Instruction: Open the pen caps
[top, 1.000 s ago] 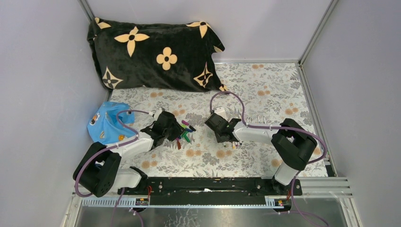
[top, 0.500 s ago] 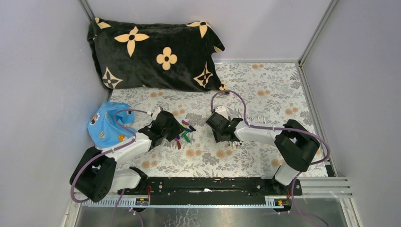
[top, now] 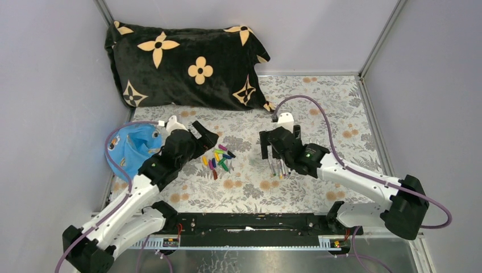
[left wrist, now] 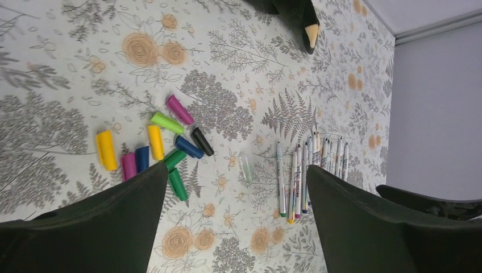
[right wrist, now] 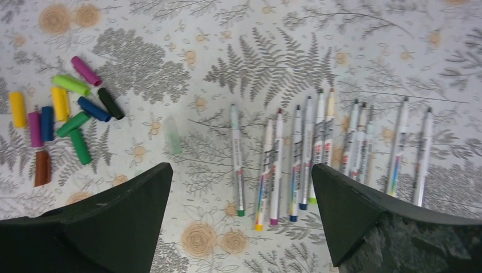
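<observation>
- The left claw (top: pixel 206 135) hangs above the surface (top: pixel 324 108) with its 2 fingers spread wide and nothing between them.
- In the left wrist view, the left claw (left wrist: pixel 239 227) frames the pen caps (left wrist: pixel 165 145) and the pens (left wrist: pixel 307 170) on the surface far below.
- The right claw (top: pixel 278 149) is likewise spread wide and empty, and it sits over the pens (top: pixel 278 166).
- In the right wrist view, the right claw (right wrist: pixel 241 227) shows both dark fingers at the bottom corners, with the lower ends of several pens on the surface (right wrist: pixel 284 45) between them.
- The pen caps (top: pixel 217 159) lie loose in a small cluster between the 2 claws, nearer the left one.
- In the right wrist view, 11 coloured pen caps (right wrist: pixel 62 119) can be counted: 2 yellow, 2 dark green, 1 light green, 1 magenta, 1 purple, 2 blue, 1 black and 1 brown-red.
- Several of them touch one another, and none sits on a pen.
- A pale see-through cap (right wrist: pixel 173 142) lies alone between the cluster and the pens.
- The pens (right wrist: pixel 318 153) lie flat, side by side in a roughly parallel row, with their coloured tips bare and well apart from the cap cluster.
- A black pillow (top: pixel 187 62) with cream flowers rests at the far left of the surface.
- A blue cloth item (top: pixel 128 151) lies at the left edge, beside the left arm.
</observation>
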Controlling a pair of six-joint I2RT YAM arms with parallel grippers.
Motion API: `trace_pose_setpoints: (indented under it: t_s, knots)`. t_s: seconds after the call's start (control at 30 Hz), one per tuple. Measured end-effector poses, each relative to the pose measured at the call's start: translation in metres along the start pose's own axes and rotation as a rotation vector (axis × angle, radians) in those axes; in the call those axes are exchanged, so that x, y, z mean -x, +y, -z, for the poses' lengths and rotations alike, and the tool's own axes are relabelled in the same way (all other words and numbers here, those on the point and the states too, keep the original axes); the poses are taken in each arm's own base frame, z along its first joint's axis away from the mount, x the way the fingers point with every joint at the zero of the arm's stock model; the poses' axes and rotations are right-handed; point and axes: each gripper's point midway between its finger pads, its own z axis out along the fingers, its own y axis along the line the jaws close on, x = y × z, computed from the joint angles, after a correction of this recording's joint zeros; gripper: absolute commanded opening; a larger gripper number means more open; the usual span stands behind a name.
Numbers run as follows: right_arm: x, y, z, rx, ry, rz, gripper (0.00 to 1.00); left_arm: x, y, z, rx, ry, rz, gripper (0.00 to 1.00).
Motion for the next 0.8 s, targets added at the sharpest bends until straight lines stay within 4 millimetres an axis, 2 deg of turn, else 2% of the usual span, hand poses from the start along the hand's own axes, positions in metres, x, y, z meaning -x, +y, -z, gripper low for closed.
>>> trace_pose_setpoints:
  t_s: [0.13, 0.4, 0.8]
  knots:
    - [0.000, -0.021, 0.008, -0.083, -0.022, -0.020, 1.00, 0.007, 0.007, 0.020, 0.008, -0.034, -0.035, 0.99]
    - [-0.015, -0.061, 0.022, -0.241, -0.023, -0.053, 1.00, 0.027, 0.018, 0.056, -0.007, -0.134, -0.071, 0.99]
    - [-0.018, -0.090, 0.045, -0.300, -0.088, -0.117, 1.00, 0.031, 0.036, 0.065, 0.053, -0.169, -0.096, 0.99]
